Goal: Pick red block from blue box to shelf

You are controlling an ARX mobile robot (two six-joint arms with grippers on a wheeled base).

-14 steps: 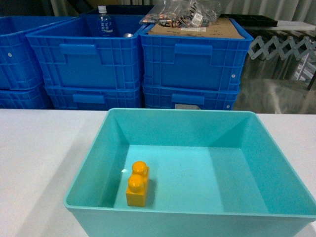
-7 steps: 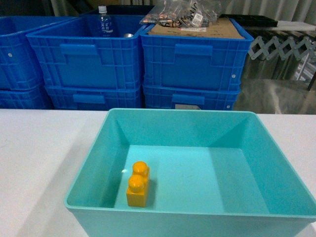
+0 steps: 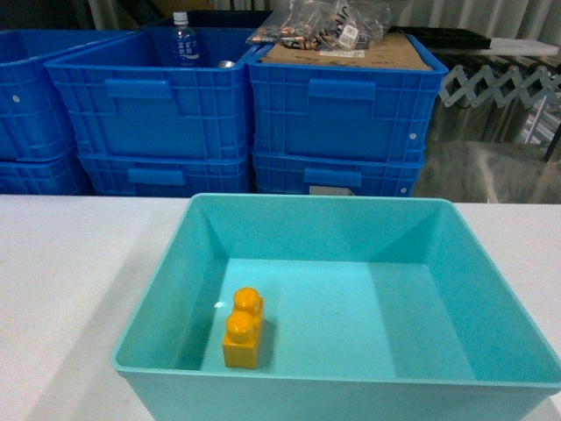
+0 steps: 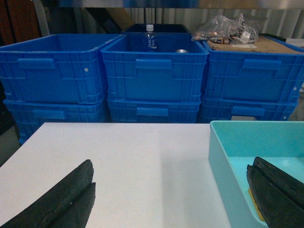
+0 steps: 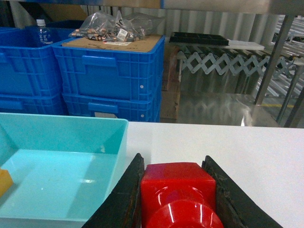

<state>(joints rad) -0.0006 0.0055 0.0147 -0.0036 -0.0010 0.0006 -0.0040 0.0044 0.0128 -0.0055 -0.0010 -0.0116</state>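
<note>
Red block [image 5: 178,192] clamped between right tool [image 5: 178,199] fingers.

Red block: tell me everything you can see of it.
The red block shows only in the right wrist view, at the bottom edge, cut off below. It is glossy red plastic, roughly cubic with rounded corners, and its single round stud faces the camera. It sits clamped in the right tool, a dark finger pressed against each side. It is outside the blue box, to its right and above the white table. The head view does not show it.
</note>
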